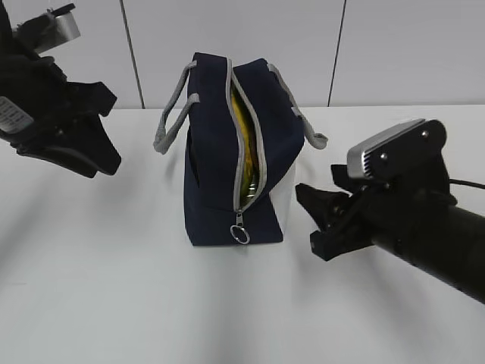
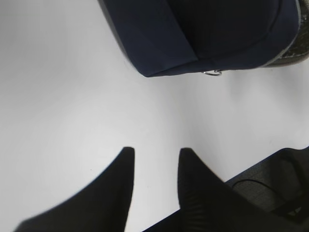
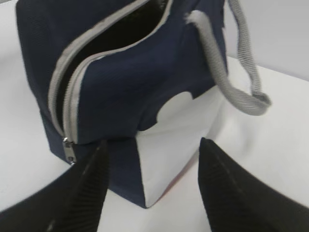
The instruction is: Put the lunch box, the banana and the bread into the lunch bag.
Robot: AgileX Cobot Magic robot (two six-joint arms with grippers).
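Navy fabric makes up the lunch bag (image 1: pixel 227 152), which stands upright at the centre of the exterior view on the white table (image 1: pixel 114 288), its grey zipper (image 1: pixel 246 144) parted along the top. Yellow shows through the slit, likely the banana (image 1: pixel 241 121); the lunch box and bread cannot be made out. Both pincers are open and empty: the left pincer (image 2: pixel 154 166) at upper left, well apart, the right pincer (image 3: pixel 152 179) at lower right, near the bag's end. Soft and loaded, the bag would probably sag; the 2 grey handles (image 1: pixel 173 121) or the ring pull (image 1: pixel 240 233) look like the firmest holds.
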